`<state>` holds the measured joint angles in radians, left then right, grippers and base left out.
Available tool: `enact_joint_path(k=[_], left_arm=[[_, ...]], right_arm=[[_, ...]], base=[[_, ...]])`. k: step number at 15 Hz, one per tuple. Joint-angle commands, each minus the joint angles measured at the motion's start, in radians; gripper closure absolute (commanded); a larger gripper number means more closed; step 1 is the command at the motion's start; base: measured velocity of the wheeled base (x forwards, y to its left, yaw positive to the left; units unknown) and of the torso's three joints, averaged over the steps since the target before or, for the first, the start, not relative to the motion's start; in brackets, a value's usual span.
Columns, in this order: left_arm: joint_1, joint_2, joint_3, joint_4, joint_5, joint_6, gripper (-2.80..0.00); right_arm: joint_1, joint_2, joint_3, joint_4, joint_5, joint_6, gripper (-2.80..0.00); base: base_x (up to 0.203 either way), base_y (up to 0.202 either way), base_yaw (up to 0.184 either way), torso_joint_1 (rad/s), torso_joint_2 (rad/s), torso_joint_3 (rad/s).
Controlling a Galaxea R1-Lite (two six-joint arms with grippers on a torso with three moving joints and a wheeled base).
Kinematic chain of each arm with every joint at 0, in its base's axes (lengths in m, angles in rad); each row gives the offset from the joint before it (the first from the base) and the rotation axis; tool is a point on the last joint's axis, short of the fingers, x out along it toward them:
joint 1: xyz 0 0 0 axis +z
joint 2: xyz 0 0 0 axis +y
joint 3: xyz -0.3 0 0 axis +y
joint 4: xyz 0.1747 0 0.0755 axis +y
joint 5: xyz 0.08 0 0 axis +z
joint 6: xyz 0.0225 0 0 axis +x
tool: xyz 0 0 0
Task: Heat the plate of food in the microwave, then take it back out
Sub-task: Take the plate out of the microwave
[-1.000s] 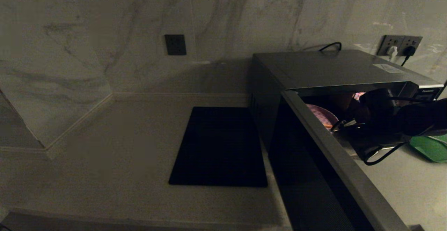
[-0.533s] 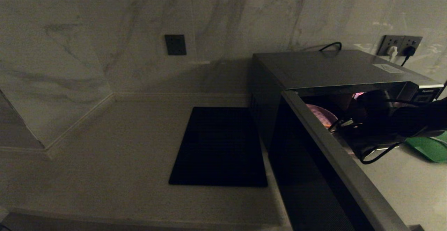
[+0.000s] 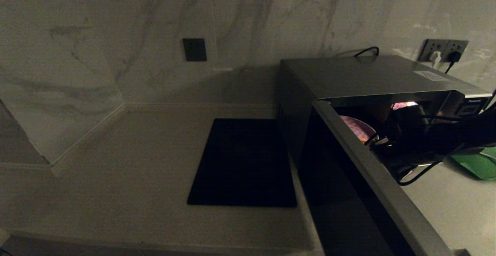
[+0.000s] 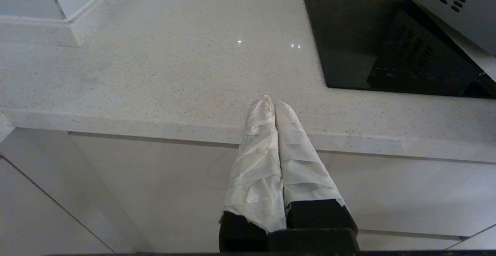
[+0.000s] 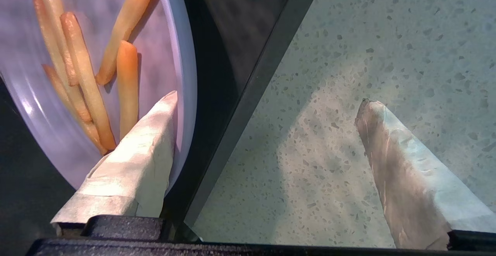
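While one plate of food [image 5: 46, 105] sits in the microwave [image 3: 372, 78], right gripper [image 5: 267, 105] fingers spread; left gripper [image 4: 274, 107] fingers closed.

Lilac plate [image 5: 182, 66], orange-yellow fries [image 5: 128, 78]

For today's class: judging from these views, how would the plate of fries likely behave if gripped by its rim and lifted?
The plate of fries looks rigid and glossy, so probably slippery. It is shallow and the fries lie loose, so tilting could spill them.
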<state>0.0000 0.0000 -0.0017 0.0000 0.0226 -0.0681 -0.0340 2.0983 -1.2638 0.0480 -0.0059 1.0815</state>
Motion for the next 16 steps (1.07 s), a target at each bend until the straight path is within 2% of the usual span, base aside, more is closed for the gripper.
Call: enact_joint_path(k=[1,4,16], left_arm=[[0.000,0.000,0.000,0.000,0.000,-0.001,0.00],[0.000,0.000,0.000,0.000,0.000,-0.001,0.00],[0.000,0.000,0.000,0.000,0.000,-0.001,0.00]], right_arm=[[0.000,0.003,0.004,0.003,-0.004,0.007,-2.80],[0.000,0.001,0.003,0.003,-0.040,0.008,-2.80],[0.007,-0.030,-0.014,0.003,-0.034,0.009,-2.80]], base=[[0.000,0.000,0.000,0.000,0.00,0.000],[0.000,0.000,0.000,0.000,0.00,0.000],[0.000,0.000,0.000,0.000,0.00,0.000]])
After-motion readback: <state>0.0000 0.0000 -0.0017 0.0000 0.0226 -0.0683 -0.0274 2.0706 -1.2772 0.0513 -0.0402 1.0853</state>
